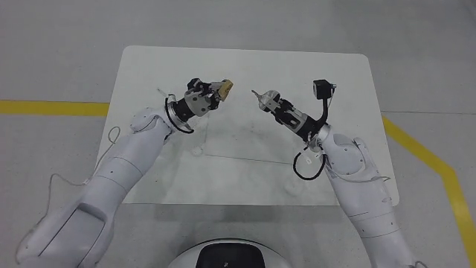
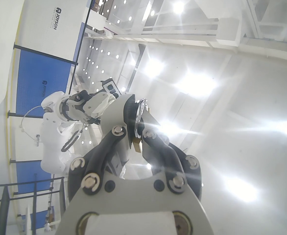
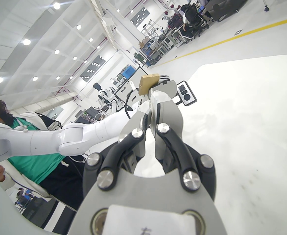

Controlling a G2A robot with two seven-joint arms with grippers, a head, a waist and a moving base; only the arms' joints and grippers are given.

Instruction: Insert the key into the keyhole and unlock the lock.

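Above the white table (image 1: 245, 182), my left gripper (image 1: 216, 89) is shut on a brass padlock (image 1: 224, 86), which points toward the other arm. In the left wrist view the lock's brass body (image 2: 137, 146) and silver shackle (image 2: 140, 108) sit between the shut fingers (image 2: 119, 113). My right gripper (image 1: 265, 102) is shut on a thin metal key (image 1: 257, 94), tip aimed at the lock, with a small gap between them. In the right wrist view the padlock (image 3: 148, 83) stands just beyond my right gripper (image 3: 151, 106).
The table's far edge (image 1: 245, 49) lies behind both grippers and its rounded right corner (image 1: 364, 59) is near the right arm. A yellow floor line (image 1: 44, 108) runs past the left side. Bare tabletop lies below both arms.
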